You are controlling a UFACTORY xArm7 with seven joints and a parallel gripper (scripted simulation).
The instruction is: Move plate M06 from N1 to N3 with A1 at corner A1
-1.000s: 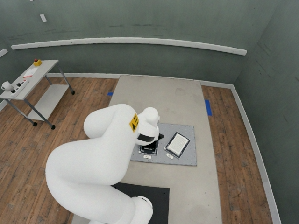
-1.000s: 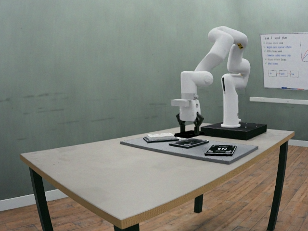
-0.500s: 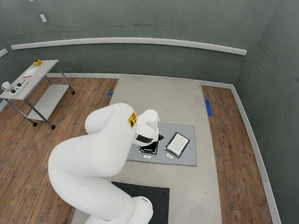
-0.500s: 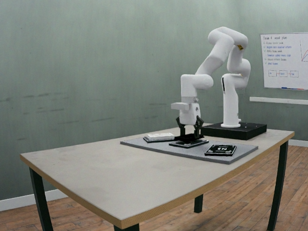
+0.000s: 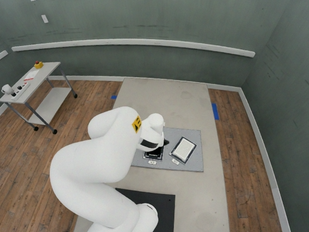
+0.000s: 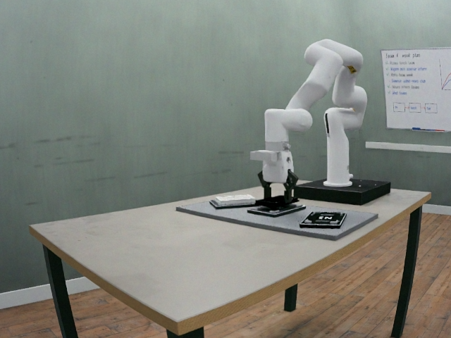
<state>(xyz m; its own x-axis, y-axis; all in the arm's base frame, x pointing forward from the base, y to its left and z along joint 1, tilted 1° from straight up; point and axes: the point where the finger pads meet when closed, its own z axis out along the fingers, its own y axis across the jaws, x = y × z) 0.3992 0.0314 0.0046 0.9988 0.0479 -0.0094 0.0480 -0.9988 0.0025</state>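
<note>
My gripper (image 6: 277, 198) is shut on the black plate M06 (image 6: 270, 201), holding it by its long sides. It holds the plate level and low, right over the middle black nest (image 6: 276, 210) on the grey deck (image 5: 189, 135) (image 6: 254, 218). I cannot tell whether plate and nest touch. In the top view the arm hides most of this; only one dark finger (image 5: 166, 142) and the black nest edge (image 5: 152, 155) show. The white plate M09 (image 5: 183, 149) (image 6: 235, 199) lies flat in its own nest beside it. A third black nest (image 6: 323, 219) with white lettering is empty at the deck's other end.
Small white signs (image 5: 152, 162) (image 5: 175, 162) lie on the deck by two nests, too small to read surely. The robot's black base (image 6: 342, 191) (image 5: 159, 202) stands on the table (image 6: 163, 254) behind the deck. A side table (image 5: 30, 82) stands off to one side on the floor.
</note>
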